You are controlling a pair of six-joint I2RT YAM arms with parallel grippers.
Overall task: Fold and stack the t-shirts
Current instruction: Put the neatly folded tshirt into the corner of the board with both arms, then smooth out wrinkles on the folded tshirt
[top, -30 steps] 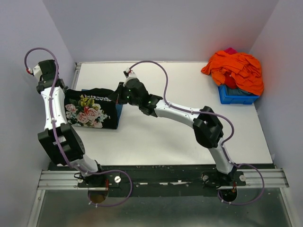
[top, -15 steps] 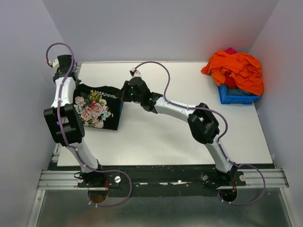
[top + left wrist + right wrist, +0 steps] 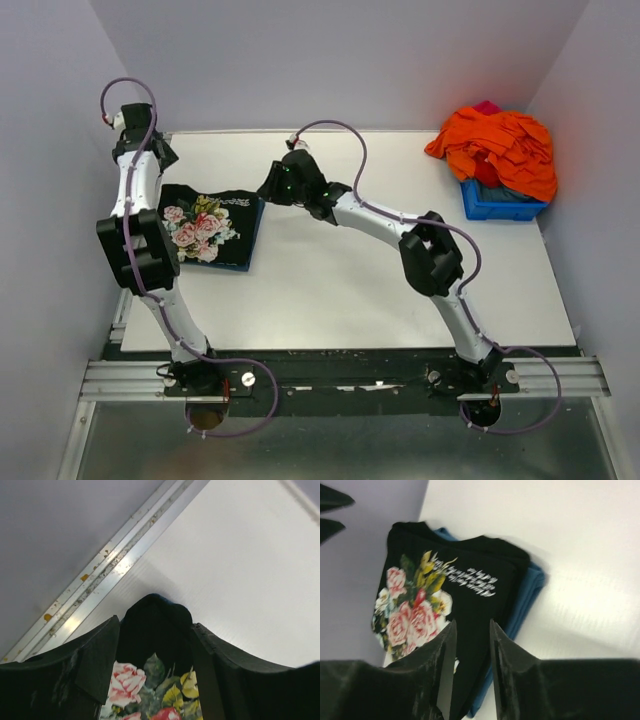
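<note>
The black t-shirt (image 3: 205, 228) with the pink-rose print lies folded at the table's left side. It rests on the folded teal-blue t-shirt (image 3: 257, 216), whose edge shows along its right. My left gripper (image 3: 158, 162) hangs at the shirt's far left corner, open, with the black cloth (image 3: 150, 680) visible below its fingers (image 3: 95, 655). My right gripper (image 3: 272, 186) hovers over the stack's far right corner, also open. In the right wrist view the black shirt (image 3: 470, 575) and the teal-blue edge (image 3: 527, 587) lie beneath the right gripper (image 3: 472, 624).
A small blue bin (image 3: 500, 203) at the far right holds a heap of orange cloth (image 3: 495, 145). The metal rail (image 3: 100, 575) of the table's left edge and the wall run close beside the left gripper.
Both grippers were shut on the black shirt's far edge and have now opened. The shirt has settled flat onto the teal-blue one, and both grippers have moved lower.
</note>
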